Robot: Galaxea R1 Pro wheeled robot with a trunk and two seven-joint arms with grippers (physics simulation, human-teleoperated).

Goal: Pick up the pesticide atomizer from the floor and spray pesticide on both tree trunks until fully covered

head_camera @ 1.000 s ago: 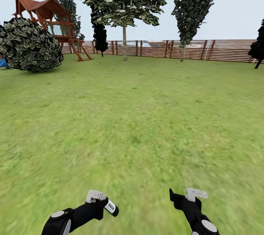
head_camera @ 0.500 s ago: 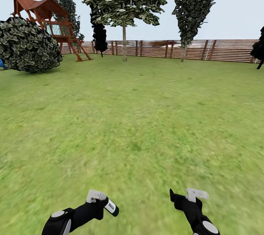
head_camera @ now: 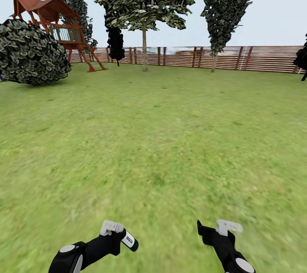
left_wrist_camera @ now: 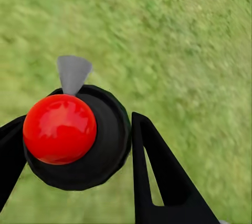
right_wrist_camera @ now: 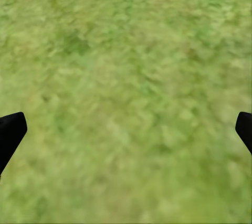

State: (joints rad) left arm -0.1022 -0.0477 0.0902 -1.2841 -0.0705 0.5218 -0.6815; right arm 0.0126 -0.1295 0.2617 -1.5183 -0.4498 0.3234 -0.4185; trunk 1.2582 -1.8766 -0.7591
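The left gripper (head_camera: 121,233) is clamped on the atomizer (head_camera: 129,241), its long axis slanting forward over the grass (head_camera: 162,136), arm low and bent. The right gripper (head_camera: 213,227), jaws spread wide, holds nothing. The trees (head_camera: 144,51) stand far ahead by the fence (head_camera: 264,58), so the left arm is the spraying one.

Green lawn (head_camera: 162,136) is stretching away ahead of both grippers, blurred close in. Well beyond them, a bush (head_camera: 32,53), a wooden playhouse (head_camera: 55,21), several trees (head_camera: 144,17) and a slatted fence (head_camera: 256,57) are standing on it.
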